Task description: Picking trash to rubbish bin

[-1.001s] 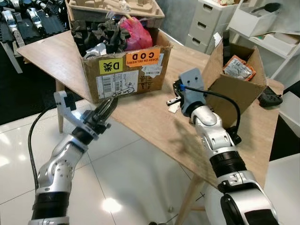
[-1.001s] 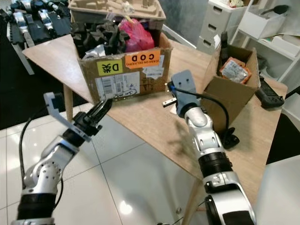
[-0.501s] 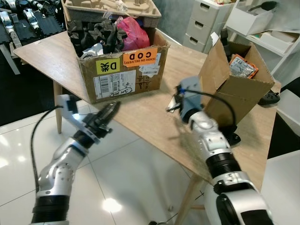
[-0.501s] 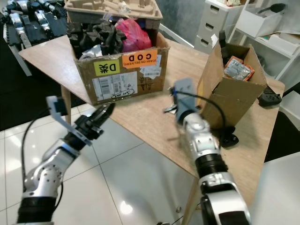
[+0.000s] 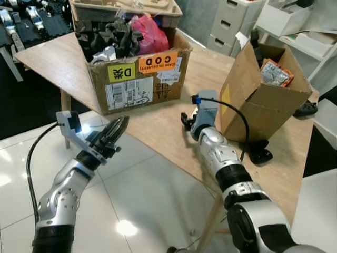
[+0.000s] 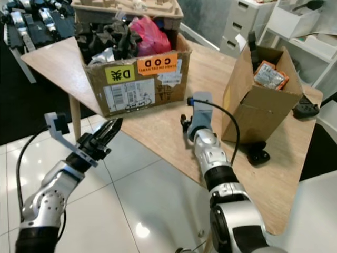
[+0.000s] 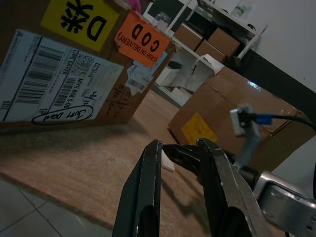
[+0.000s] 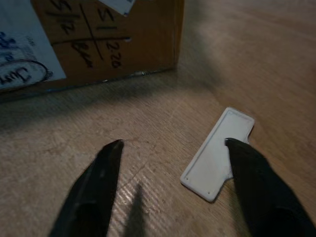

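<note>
White plastic piece [image 8: 217, 152], right end effector [image 8: 173, 165] spread wide

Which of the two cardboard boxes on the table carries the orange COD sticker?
The larger brown cardboard box stuffed with black and pink trash, with its barcode label; the smaller tilted cardboard box carries a yellow sticker instead.

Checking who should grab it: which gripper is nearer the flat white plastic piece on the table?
Right. The right gripper hovers open right over the white plastic piece; the left gripper is off the table edge.
</note>
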Tool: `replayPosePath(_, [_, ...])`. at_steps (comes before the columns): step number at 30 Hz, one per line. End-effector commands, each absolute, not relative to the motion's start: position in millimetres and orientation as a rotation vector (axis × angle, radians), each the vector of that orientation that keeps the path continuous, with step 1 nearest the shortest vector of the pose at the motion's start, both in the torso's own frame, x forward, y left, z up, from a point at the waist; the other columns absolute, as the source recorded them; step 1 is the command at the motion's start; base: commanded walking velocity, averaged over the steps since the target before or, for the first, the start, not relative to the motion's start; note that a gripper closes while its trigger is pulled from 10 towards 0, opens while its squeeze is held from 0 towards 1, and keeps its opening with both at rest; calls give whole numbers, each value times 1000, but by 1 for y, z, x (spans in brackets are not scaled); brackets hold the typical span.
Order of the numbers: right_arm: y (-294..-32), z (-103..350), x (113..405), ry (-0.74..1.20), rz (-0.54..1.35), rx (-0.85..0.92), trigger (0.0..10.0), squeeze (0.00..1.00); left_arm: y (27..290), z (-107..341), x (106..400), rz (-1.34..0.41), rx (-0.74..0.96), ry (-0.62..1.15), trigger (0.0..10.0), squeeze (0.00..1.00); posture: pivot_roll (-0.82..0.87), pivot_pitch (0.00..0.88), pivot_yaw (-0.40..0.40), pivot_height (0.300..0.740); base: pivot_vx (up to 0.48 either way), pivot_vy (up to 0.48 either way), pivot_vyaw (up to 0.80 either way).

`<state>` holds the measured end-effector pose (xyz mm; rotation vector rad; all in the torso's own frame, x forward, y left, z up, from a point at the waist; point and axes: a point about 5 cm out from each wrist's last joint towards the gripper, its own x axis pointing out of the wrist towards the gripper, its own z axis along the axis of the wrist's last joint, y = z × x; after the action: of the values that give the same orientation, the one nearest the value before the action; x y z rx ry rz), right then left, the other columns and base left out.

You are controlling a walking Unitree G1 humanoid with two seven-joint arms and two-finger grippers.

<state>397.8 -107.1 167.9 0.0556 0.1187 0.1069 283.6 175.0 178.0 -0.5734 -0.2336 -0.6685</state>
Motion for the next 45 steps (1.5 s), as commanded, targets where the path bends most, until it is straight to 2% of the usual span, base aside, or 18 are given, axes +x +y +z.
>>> replayPosePath(1, [-111, 157, 397, 167, 82, 67, 10000, 1000, 181, 179, 278, -651, -566, -231, 10000, 0, 112, 211, -36, 740, 0, 0, 0])
replayPosePath(8, [-117, 157, 402, 189, 34, 52, 10000, 1000, 185, 191, 267, -632, -559, -261, 10000, 0, 136, 270, -41, 740, 0, 0, 0])
replayPosePath(10, [-122, 170, 407, 152, -5, 35, 10000, 1000, 187, 199, 261, -628, -556, -282, 10000, 0, 144, 291, -43, 740, 0, 0, 0])
replayPosePath(16, [-133, 193, 414, 80, -64, 48, 10000, 1000, 183, 209, 255, -648, -552, -299, 10000, 0, 145, 310, -41, 740, 0, 0, 0])
replayPosePath(28, [-144, 206, 417, 54, -148, 131, 10000, 1000, 171, 215, 249, -716, -552, -283, 10000, 0, 149, 313, -41, 740, 0, 0, 0])
replayPosePath(39, [-137, 185, 414, 211, -195, 223, 10000, 1000, 164, 214, 244, -749, -552, -271, 10000, 0, 151, 309, -55, 740, 0, 0, 0])
replayPosePath(40, [-138, 181, 413, 241, -198, 212, 10000, 839, 163, 215, 244, -749, -552, -271, 10000, 0, 149, 310, -56, 740, 0, 0, 0])
replayPosePath(41, [-139, 175, 412, 289, -200, 192, 10000, 0, 163, 216, 244, -751, -553, -272, 10000, 0, 149, 310, -56, 740, 0, 0, 0])
replayPosePath(45, [-145, 166, 409, 358, -265, 182, 10000, 0, 162, 216, 244, -754, -555, -272, 10000, 0, 146, 311, -59, 740, 0, 0, 0])
